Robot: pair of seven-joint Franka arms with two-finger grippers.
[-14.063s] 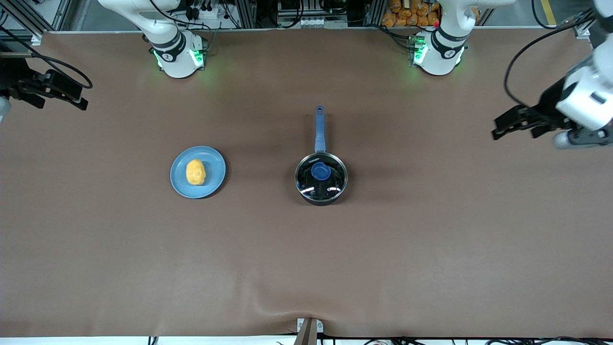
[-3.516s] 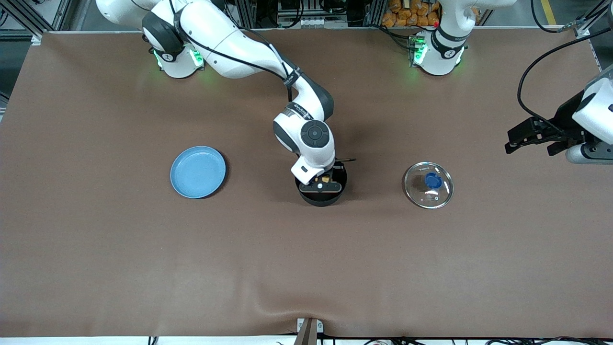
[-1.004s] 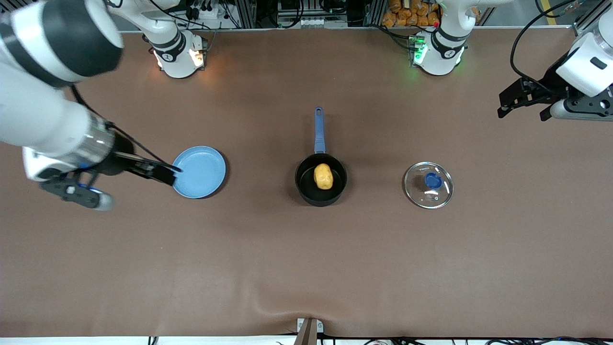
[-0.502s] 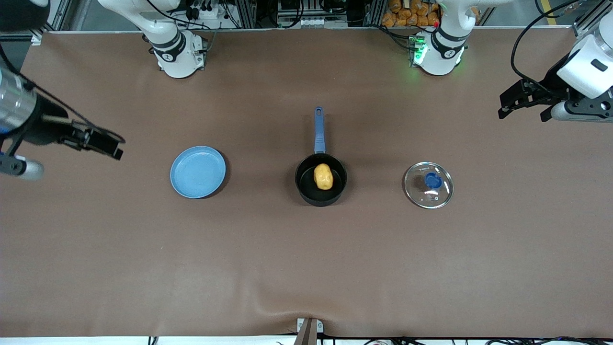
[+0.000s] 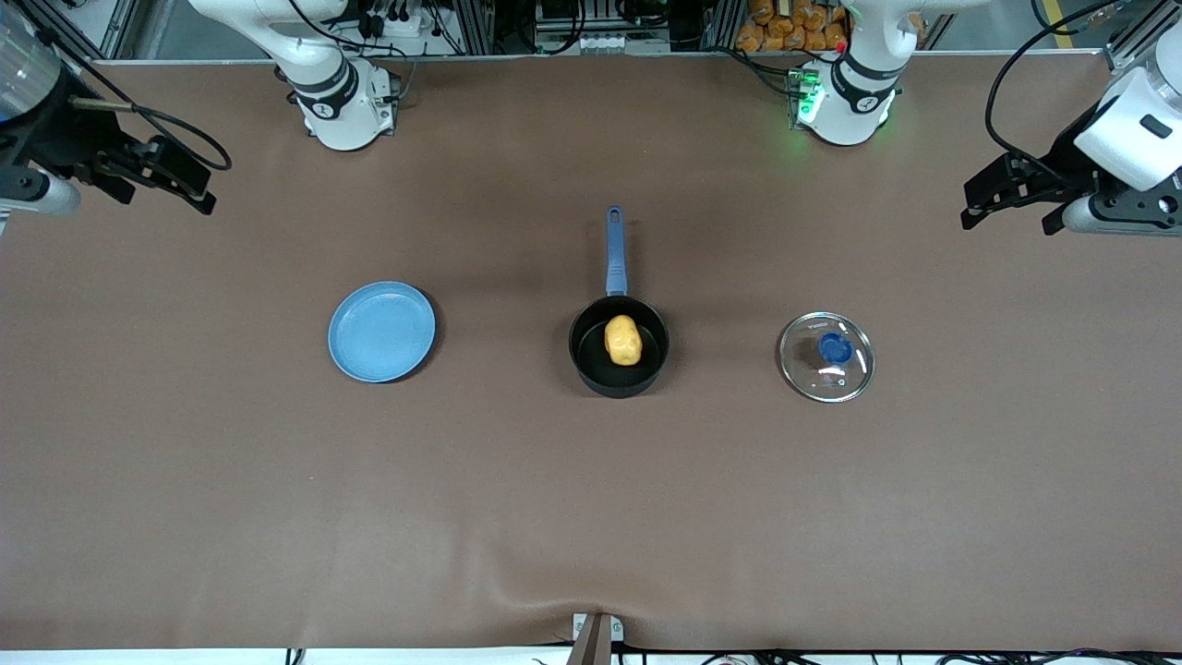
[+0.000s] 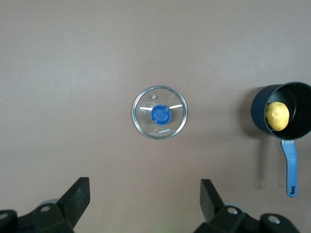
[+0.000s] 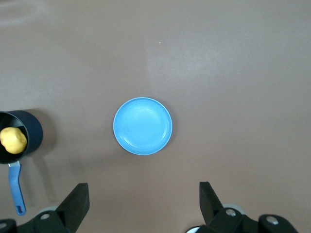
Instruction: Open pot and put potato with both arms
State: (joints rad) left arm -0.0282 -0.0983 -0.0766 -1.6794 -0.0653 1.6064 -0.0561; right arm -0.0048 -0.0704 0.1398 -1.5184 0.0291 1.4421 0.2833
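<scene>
Yellow potato (image 5: pixel 623 340) seen in lidless pot (image 5: pixel 618 377); lid (image 5: pixel 826 356) beside it on bench (image 5: pixel 591 508). Left pincer (image 5: pixel 1008 203), right pincer (image 5: pixel 157 182) spread, apparently empty, at bench ends.

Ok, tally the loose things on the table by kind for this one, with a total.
Pot (holding the potato): 1
Potato: 1
Glass lid (off the pot, toward the left arm's end): 1
Blue plate (toward the right arm's end): 1
Total: 4
</scene>
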